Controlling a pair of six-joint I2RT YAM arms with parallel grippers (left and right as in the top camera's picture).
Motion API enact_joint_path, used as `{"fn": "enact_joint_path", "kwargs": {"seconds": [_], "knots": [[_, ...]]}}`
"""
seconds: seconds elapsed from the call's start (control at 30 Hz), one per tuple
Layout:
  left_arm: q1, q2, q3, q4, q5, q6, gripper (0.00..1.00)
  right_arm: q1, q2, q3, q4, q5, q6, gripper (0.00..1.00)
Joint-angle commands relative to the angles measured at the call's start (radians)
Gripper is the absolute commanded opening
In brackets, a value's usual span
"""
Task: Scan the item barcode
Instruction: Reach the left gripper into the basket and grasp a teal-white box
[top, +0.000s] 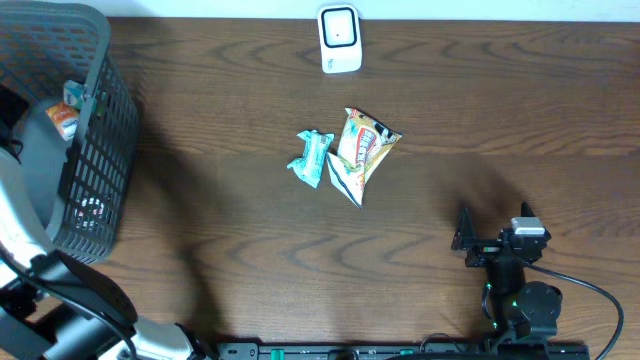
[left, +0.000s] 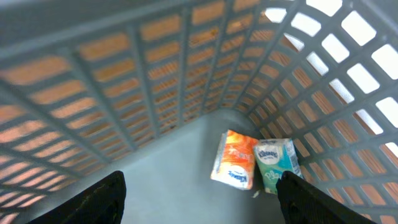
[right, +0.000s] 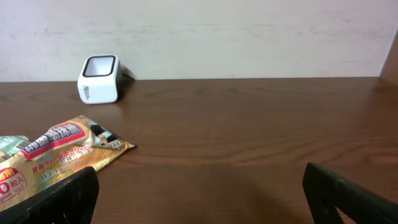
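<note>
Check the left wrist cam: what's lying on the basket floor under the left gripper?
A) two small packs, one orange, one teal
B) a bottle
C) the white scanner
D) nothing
A: the left wrist view shows an orange pack and a teal pack side by side on the basket floor, beneath the open left gripper. The scanner stands out on the table.

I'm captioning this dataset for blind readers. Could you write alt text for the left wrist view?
Looking down into a grey slatted basket, an orange packet and a teal-and-white packet lie side by side on its floor near a corner. The left end effector hangs open above them, holding nothing.
</note>
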Motion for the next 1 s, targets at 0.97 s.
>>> {"fn": "enact_joint_path", "kwargs": {"seconds": [0.97], "knots": [[-0.168, 0.461, -0.005, 0.362, 0.196, -0.036, 0.73, 0.000, -0.003, -0.002, -0.004, 0.001, -0.015, 0.99]]}}
